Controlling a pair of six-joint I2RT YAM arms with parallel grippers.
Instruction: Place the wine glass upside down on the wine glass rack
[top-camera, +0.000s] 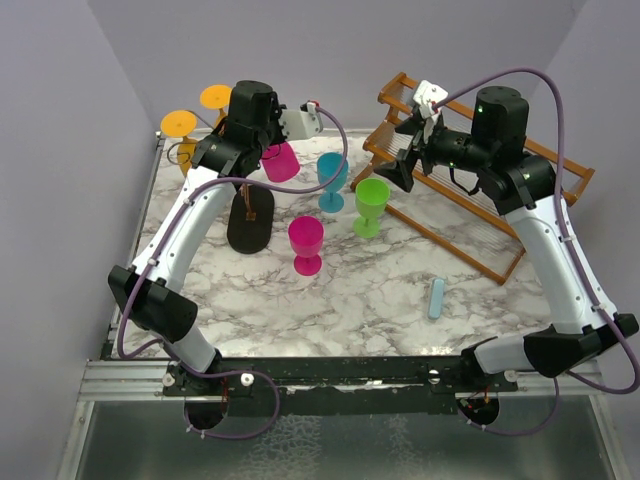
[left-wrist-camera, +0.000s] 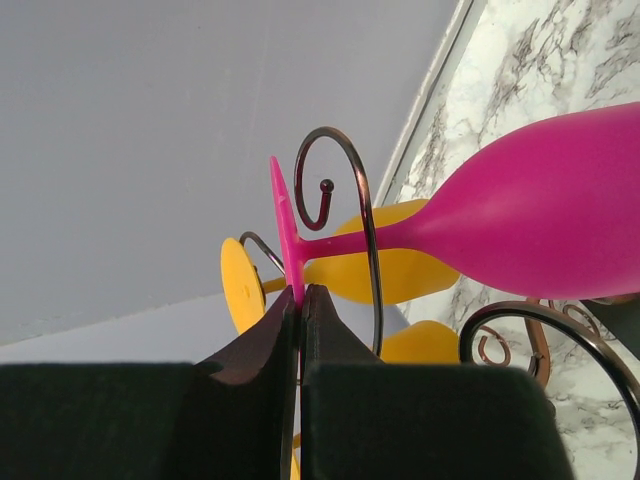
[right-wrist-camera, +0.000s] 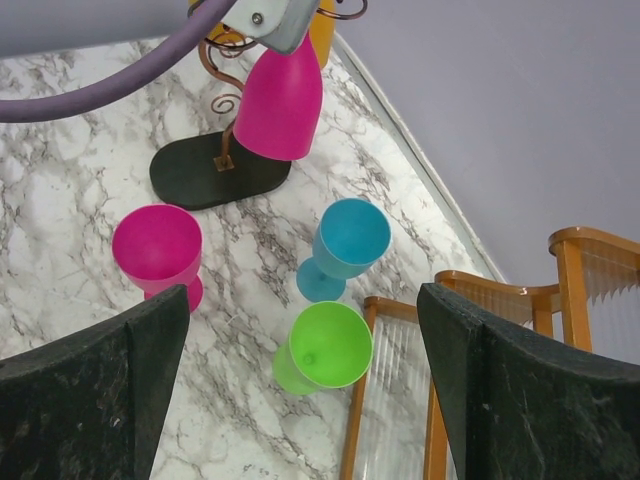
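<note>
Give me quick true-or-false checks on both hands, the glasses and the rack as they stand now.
1. The left hand is shut on the foot of the held pink glass. True.
2. The right hand grips the green glass. False: it is open and empty.
3. The blue glass lies on its side. False: it stands upright.
4. Orange glasses are at the rack, feet up. True.
5. The held pink glass is bowl-down beside the rack's post. True.
</note>
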